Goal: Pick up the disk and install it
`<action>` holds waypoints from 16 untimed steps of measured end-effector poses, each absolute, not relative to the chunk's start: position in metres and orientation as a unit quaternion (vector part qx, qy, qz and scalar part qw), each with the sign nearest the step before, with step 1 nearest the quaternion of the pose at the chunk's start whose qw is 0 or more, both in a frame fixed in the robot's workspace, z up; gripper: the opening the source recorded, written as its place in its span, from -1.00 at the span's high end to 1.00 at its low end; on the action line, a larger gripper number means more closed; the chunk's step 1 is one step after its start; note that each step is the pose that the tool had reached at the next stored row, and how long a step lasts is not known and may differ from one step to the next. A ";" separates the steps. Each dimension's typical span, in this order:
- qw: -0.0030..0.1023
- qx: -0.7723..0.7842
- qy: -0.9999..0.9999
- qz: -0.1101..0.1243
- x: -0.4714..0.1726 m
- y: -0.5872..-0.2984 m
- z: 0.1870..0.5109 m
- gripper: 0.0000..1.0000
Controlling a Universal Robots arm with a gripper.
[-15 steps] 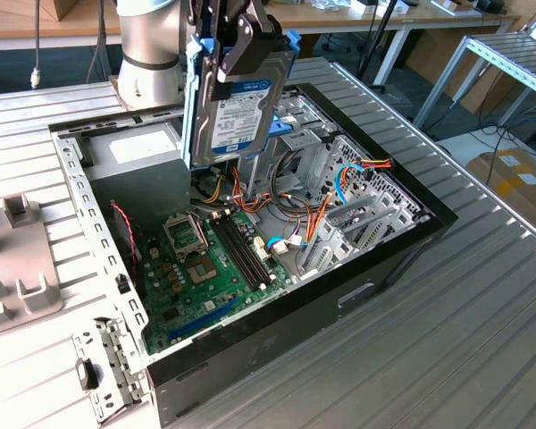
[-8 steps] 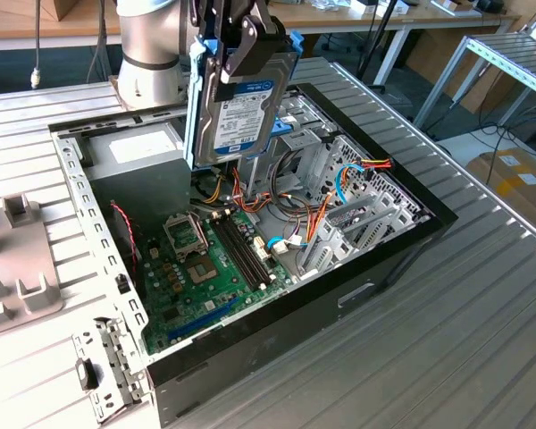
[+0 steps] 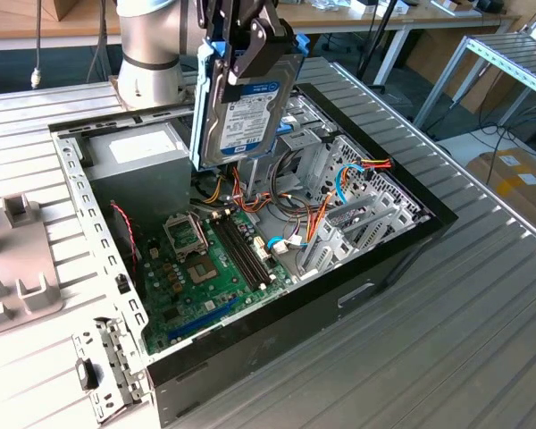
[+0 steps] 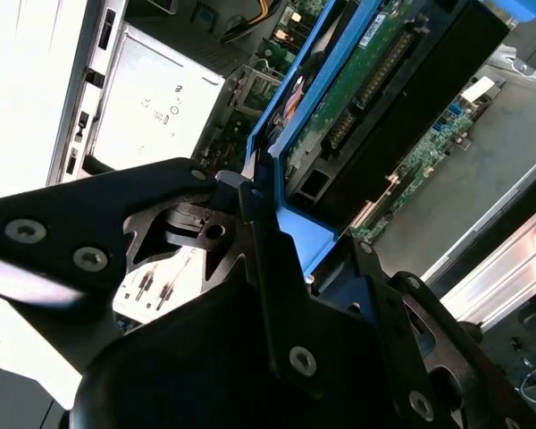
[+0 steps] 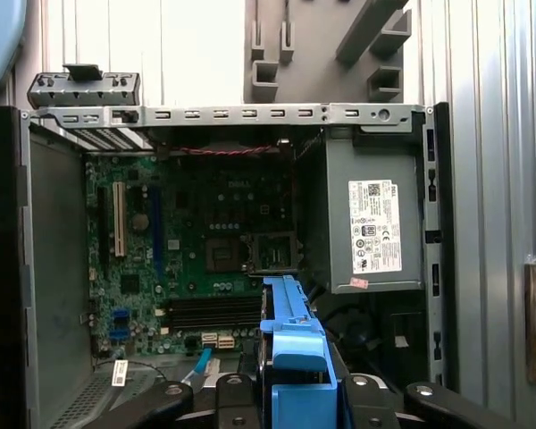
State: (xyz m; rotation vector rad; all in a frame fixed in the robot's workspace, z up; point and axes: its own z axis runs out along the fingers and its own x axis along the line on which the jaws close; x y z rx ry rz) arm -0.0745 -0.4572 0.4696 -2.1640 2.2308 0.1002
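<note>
The disk (image 3: 244,112) hangs on edge above the open computer case (image 3: 71,188), its labelled silver face turned to the exterior view. A bright blue carrier frames it. My gripper (image 3: 253,49) is shut on the disk's upper end, over the back half of the case near the drive bay (image 3: 326,156). In the second wrist view the disk's (image 4: 384,80) green circuit-board side and blue carrier edge run away from the black fingers (image 4: 250,210). In the first wrist view the carrier's blue end (image 5: 290,335) sits between the gripper's parts, above the motherboard (image 5: 196,241).
Inside the case lie the green motherboard (image 3: 214,259), the grey power supply (image 3: 143,147) with its white label (image 5: 373,225), and bundled coloured cables (image 3: 339,183). A grey fixture plate (image 3: 18,259) rests on the slatted table at the exterior view's left. The arm's base (image 3: 147,54) stands behind the case.
</note>
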 end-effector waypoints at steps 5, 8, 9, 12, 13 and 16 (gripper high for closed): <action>0.016 -0.696 0.717 0.032 -0.071 -0.459 0.469 0.25; 0.016 -0.696 0.717 0.032 -0.069 -0.459 0.468 0.25; 0.016 -0.696 0.717 0.032 -0.068 -0.460 0.468 0.25; 0.016 -0.696 0.717 0.032 -0.066 -0.460 0.468 0.25; 0.016 -0.696 0.717 0.032 -0.065 -0.461 0.468 0.25; 0.016 -0.696 0.717 0.032 -0.063 -0.461 0.467 0.25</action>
